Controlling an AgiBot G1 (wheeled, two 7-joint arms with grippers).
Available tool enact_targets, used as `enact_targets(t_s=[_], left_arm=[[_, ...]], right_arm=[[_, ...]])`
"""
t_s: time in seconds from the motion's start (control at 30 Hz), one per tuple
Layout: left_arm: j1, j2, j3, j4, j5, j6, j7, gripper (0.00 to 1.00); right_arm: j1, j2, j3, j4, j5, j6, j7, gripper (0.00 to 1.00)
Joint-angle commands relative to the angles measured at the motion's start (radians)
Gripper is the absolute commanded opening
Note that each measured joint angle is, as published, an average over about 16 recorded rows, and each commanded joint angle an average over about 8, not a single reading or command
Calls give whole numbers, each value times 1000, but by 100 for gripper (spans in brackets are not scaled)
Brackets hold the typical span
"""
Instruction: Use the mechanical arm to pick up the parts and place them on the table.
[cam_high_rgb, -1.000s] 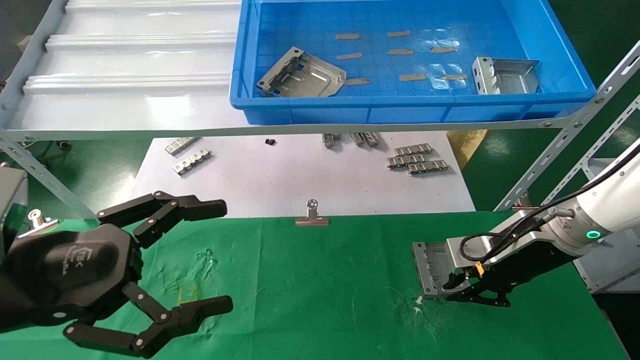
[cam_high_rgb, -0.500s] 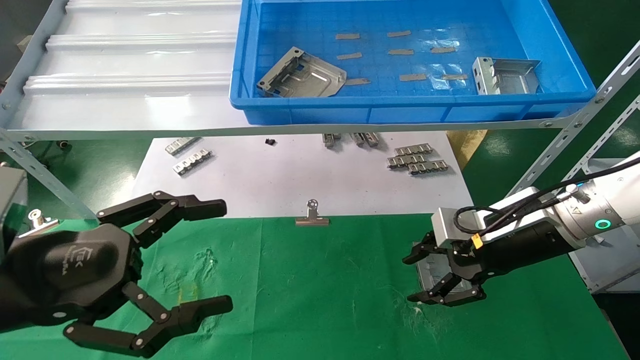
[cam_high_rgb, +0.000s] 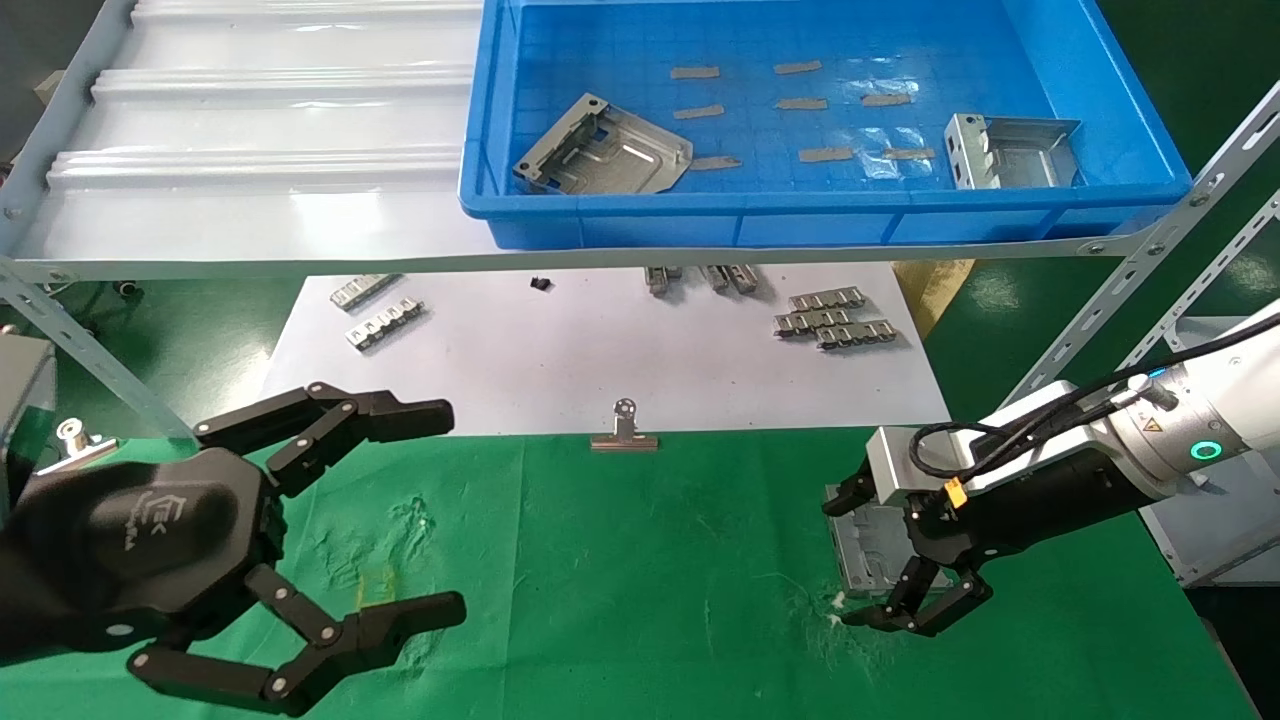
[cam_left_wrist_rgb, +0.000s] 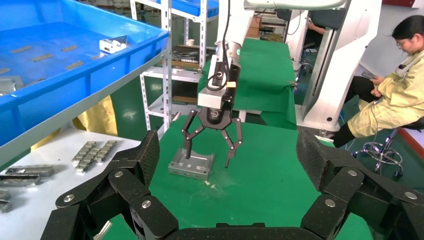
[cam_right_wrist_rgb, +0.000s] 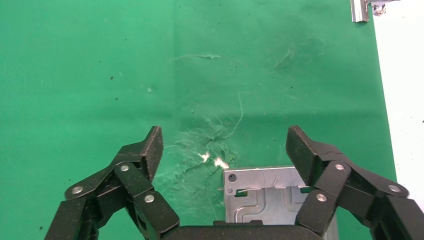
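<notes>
One grey part (cam_high_rgb: 868, 545) lies flat on the green table (cam_high_rgb: 650, 580) at the right. My right gripper (cam_high_rgb: 850, 560) hangs just above it, open and empty, its fingers straddling one side of the part. The left wrist view shows that gripper (cam_left_wrist_rgb: 208, 159) over the part (cam_left_wrist_rgb: 192, 165), and the right wrist view shows the part (cam_right_wrist_rgb: 265, 195) between my open fingers (cam_right_wrist_rgb: 226, 145). Two more parts (cam_high_rgb: 605, 150) (cam_high_rgb: 1010, 150) lie in the blue bin (cam_high_rgb: 800, 222). My left gripper (cam_high_rgb: 445, 508) is open and empty above the cloth's front left.
A white sheet (cam_high_rgb: 560, 360) behind the cloth carries slotted metal strips (cam_high_rgb: 830, 318) and a binder clip (cam_high_rgb: 624, 432). The bin sits on a raised rack with slanted metal struts (cam_high_rgb: 1130, 290). A seated person (cam_left_wrist_rgb: 395, 100) shows far off.
My right gripper has opened and let go of the part, which now rests on the cloth; the gripper rose a little. My left arm has not moved.
</notes>
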Motion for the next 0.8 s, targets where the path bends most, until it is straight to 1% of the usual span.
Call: enact_targets(t_s=[0.03,0.8], left_arm=[[0,0,0,0,0,0,0,100],[0,0,0,0,0,0,0,100]], right_arm=[[-4,2,6,6,0,1,2,100],[-319,182,443,444,133,43,226,100]])
